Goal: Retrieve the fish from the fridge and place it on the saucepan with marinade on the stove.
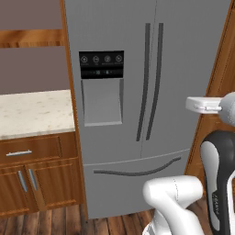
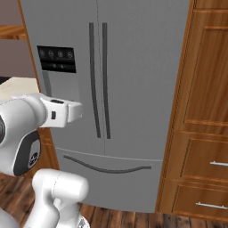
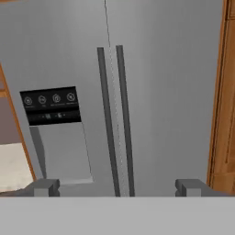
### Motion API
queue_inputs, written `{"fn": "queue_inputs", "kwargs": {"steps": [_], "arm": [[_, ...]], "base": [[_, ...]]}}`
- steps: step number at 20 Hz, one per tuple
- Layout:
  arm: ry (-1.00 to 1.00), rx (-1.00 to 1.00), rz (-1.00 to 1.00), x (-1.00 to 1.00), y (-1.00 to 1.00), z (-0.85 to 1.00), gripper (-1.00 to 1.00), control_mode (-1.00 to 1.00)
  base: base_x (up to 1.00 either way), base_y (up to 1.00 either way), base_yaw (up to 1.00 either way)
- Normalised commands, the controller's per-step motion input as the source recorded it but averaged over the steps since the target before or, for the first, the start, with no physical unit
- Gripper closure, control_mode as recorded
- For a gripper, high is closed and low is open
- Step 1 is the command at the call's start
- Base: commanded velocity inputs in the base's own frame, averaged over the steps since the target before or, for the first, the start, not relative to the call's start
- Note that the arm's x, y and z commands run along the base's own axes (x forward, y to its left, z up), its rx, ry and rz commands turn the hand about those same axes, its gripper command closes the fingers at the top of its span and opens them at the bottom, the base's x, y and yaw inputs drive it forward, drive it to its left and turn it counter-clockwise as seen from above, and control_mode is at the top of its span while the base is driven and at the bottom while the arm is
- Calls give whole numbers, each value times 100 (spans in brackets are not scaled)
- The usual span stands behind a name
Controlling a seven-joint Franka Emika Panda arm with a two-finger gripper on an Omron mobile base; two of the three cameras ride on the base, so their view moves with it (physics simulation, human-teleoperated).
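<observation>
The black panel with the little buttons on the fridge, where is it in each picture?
Left base view: the black dispenser panel sits upper middle, on the fridge's left door.
Right base view: it sits at the upper left.
Hand view: it sits left of middle.
Shared landmark: the pair of long dark door handles just to the panel's right in all three.

Fridge (image 1: 183, 69): brushed grey steel, smooth and matt, doors shut.
Handles (image 1: 153, 82): dark, smooth, faintly satin.
Dispenser panel (image 1: 101, 64): glossy black.
Cabinets (image 2: 205, 111): grained brown wood, lightly polished.
Counter (image 1: 34, 112): pale speckled stone, smooth.
Floor (image 1: 55, 222): dark wooden planks.
</observation>
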Motion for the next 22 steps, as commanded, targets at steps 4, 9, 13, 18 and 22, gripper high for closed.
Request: {"fn": "queue_inputs", "kwargs": {"steps": [4, 9, 13, 18, 22], "arm": [[-34, 0, 0, 24, -1, 0, -100, -100], [-24, 0, 0, 7, 0, 0, -100, -100], [-2, 0, 0, 31, 0, 0, -100, -100], [0, 0, 0, 62, 0, -7, -100, -100], [0, 0, 0, 52, 0, -14, -100, -100]], "base": [[0, 0, 0], [0, 0, 0], [0, 0, 0], [0, 0, 0], [0, 0, 0]]}}
